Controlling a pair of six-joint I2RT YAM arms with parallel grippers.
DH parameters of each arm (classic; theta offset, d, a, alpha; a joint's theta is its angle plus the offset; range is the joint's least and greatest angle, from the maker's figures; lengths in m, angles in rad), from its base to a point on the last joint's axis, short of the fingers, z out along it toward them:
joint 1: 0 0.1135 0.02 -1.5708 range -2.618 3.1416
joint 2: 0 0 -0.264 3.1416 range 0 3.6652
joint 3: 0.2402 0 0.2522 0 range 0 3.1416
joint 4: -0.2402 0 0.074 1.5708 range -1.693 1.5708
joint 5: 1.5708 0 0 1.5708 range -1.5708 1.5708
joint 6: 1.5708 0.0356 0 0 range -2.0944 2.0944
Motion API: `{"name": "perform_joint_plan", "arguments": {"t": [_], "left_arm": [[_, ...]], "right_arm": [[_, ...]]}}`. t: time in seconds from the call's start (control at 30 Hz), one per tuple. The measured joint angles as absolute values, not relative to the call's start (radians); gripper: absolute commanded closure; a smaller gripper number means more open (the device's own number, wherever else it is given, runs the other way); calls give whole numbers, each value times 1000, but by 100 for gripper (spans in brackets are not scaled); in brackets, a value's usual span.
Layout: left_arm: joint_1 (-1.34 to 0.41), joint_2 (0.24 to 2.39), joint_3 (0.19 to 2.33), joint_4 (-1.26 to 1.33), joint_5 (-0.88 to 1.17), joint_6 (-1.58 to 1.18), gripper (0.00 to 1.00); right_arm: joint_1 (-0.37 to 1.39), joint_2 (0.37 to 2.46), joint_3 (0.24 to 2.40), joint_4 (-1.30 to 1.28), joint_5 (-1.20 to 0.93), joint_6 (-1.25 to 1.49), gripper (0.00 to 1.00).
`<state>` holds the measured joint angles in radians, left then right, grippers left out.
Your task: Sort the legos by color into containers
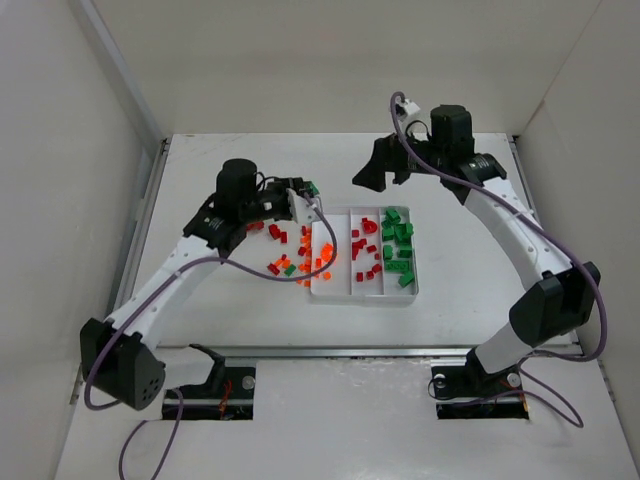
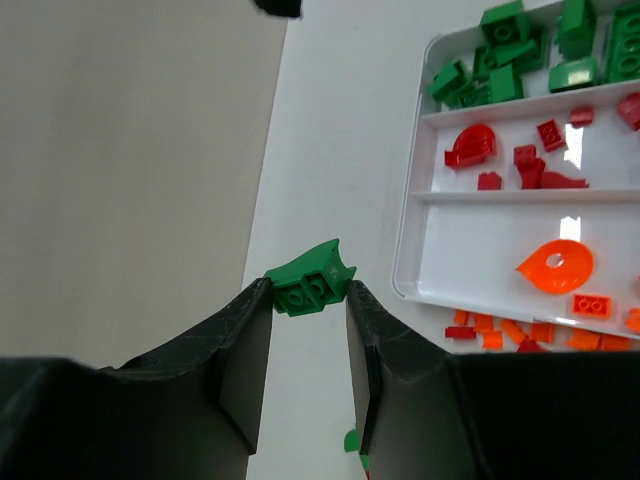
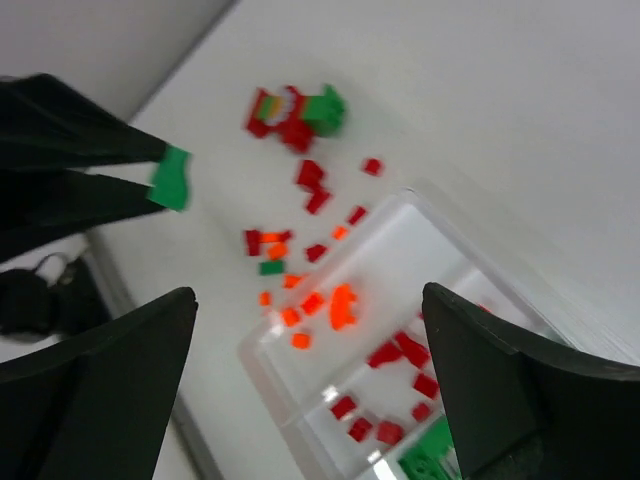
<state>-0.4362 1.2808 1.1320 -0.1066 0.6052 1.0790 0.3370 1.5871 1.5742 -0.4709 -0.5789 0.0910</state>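
Note:
My left gripper (image 2: 308, 290) is shut on a green lego (image 2: 318, 266), pinched at the fingertips above the table just left of the tray's far end; from above the lego (image 1: 313, 187) shows at the gripper tip. The white tray (image 1: 365, 296) has three containers: orange legos (image 1: 326, 254) on the left, red legos (image 1: 365, 250) in the middle, green legos (image 1: 398, 242) on the right. My right gripper (image 1: 385, 172) hangs open and empty above the tray's far end, jaws wide (image 3: 308, 295). Loose legos (image 1: 285, 262) in red, orange and green lie left of the tray.
White walls enclose the table on three sides. A loose cluster of red legos with a green piece (image 3: 297, 122) lies on the table left of the tray (image 3: 400, 255). The left arm (image 1: 190, 265) stretches diagonally over the table's left half.

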Motion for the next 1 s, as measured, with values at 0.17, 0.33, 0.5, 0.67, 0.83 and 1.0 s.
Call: {"name": "perform_joint_plan", "arguments": {"t": [0.17, 0.33, 0.5, 0.67, 0.83, 1.0], "left_arm": [[-487, 1127, 1003, -17, 619, 1047, 100], [-529, 1025, 958, 24, 616, 1015, 100], [-565, 957, 920, 41, 607, 997, 100], [-587, 939, 905, 45, 596, 980, 100], [-598, 932, 902, 49, 588, 962, 100], [-605, 926, 900, 52, 582, 958, 100]], "right_arm": [[398, 1567, 1575, -376, -813, 147, 0], [461, 1551, 1557, -311, -929, 208, 0], [520, 1517, 1518, -289, -941, 257, 6], [537, 1479, 1477, -263, -915, 323, 27], [539, 1480, 1476, -252, -900, 367, 25], [558, 1486, 1476, -247, -897, 385, 23]]}}
